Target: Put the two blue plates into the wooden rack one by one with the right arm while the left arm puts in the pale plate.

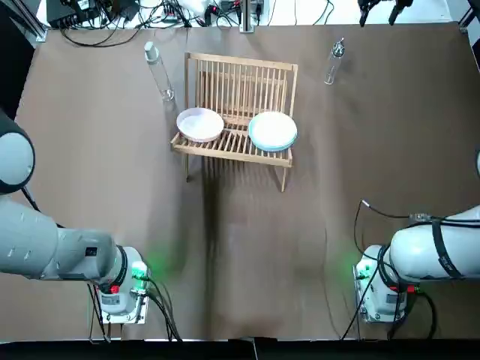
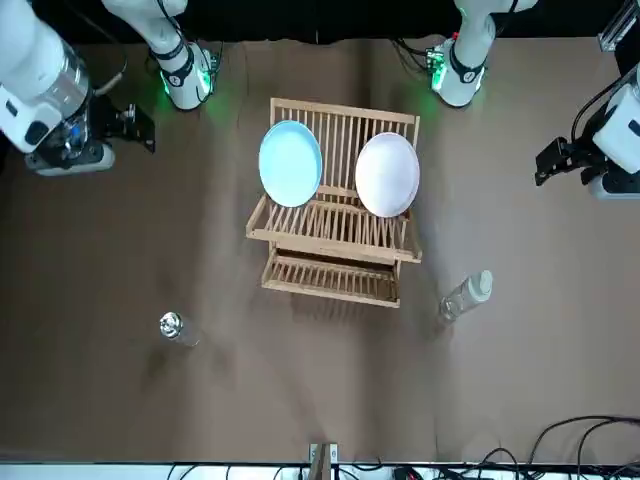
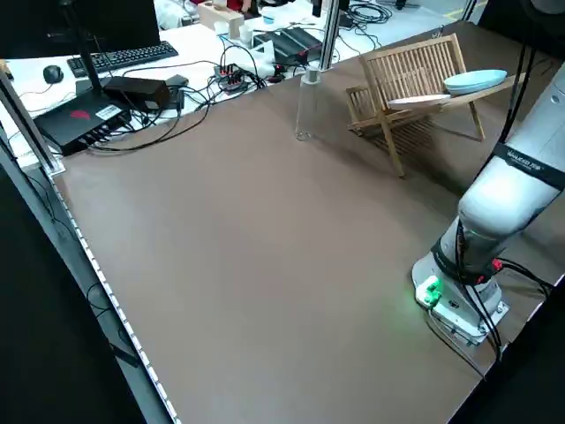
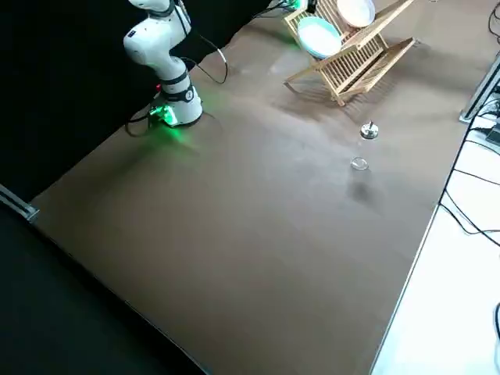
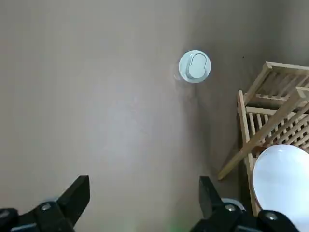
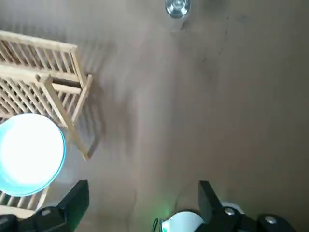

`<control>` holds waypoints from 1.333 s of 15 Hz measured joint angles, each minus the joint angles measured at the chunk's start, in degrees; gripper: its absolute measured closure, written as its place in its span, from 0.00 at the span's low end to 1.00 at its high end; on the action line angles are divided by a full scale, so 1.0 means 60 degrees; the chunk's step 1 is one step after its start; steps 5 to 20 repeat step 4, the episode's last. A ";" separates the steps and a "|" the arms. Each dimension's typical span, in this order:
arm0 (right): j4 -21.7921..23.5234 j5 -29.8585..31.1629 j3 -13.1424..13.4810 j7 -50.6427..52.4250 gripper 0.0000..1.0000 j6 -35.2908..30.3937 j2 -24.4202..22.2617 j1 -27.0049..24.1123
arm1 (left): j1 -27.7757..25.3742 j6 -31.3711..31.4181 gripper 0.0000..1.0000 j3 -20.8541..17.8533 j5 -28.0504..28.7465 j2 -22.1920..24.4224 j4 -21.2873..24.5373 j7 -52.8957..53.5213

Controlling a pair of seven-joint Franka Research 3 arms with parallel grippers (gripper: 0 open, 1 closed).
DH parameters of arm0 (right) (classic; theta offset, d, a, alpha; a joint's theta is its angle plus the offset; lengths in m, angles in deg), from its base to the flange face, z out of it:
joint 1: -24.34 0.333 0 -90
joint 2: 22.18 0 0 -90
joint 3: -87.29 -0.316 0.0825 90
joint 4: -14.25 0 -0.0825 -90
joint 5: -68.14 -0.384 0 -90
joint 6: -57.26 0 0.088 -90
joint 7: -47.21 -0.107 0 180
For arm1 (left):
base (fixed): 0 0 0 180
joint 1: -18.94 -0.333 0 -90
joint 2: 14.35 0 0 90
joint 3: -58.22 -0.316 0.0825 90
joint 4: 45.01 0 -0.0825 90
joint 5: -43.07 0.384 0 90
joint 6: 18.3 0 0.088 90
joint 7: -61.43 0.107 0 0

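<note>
Wooden rack, upper centre, holds pale plate and blue plate — loading looks complete. Left gripper, right gripper: fingers released, empty — no further grasp required.

the light tan wooden rack has thin stripy slats. the pale blue round plate and the white round plate are plain. the flat desk is dark brown all over.
</note>
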 joint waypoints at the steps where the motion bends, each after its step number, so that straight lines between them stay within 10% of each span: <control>1: 0.0285 0.0007 0.0001 0.0000 0.00 0.0026 -0.0238 0.0016 | 0.0000 0.0000 0.00 0.0000 0.0000 0.0000 -0.0006 -0.0001; 20: 0.0975 0.0054 0.0136 0.0018 0.00 0.0107 -0.0832 -0.0195 | 0.0000 0.0000 0.00 0.0000 0.0000 0.0000 -0.0013 -0.0001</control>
